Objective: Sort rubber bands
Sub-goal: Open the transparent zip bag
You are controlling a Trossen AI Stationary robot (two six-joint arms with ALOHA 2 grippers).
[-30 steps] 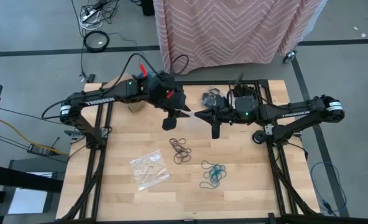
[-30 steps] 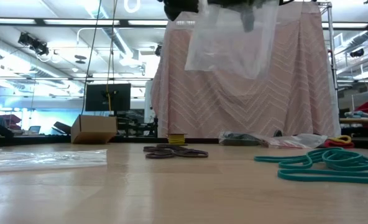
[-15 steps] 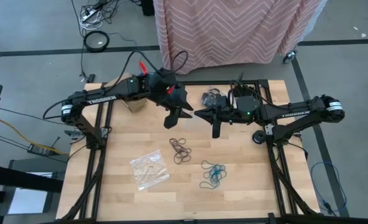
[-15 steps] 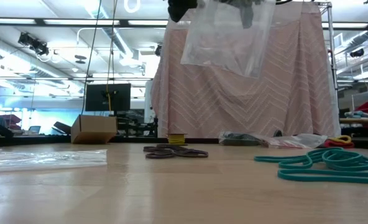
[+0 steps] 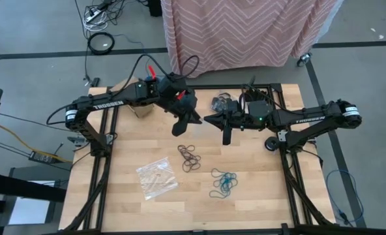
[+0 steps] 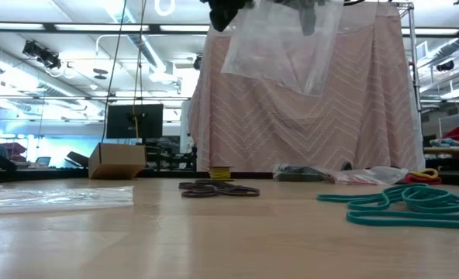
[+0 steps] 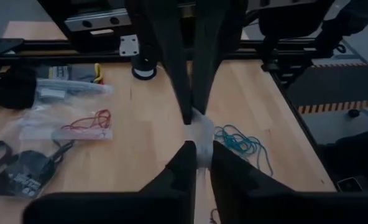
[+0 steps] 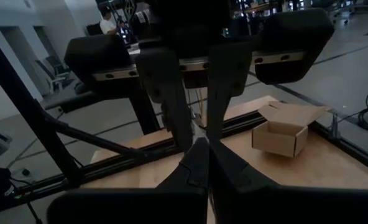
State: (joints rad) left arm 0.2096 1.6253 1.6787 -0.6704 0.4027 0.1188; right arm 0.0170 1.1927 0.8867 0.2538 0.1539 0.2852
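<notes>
Holding a clear plastic bag [image 6: 280, 50] up over the middle of the counter [image 5: 258, 196] with both arms: right claw [image 8: 199, 149] is pinched tight on its edge, left claw [image 7: 196, 140] is narrow and nipping the same bag from the other side. Rubber bands sit below: a brown bunch [image 5: 189, 157] mid-counter, a teal bunch [image 5: 223, 183] near it toward the right arm's side, and red ones [image 7: 84, 122] bagged at the back.

Brown rubber bands [image 5: 189, 157] lay in a loose tangle mid-table, and teal rubber bands [image 5: 223, 183] sprawled flat near them, apart. A black item in a clear bag lay by the far edge.
</notes>
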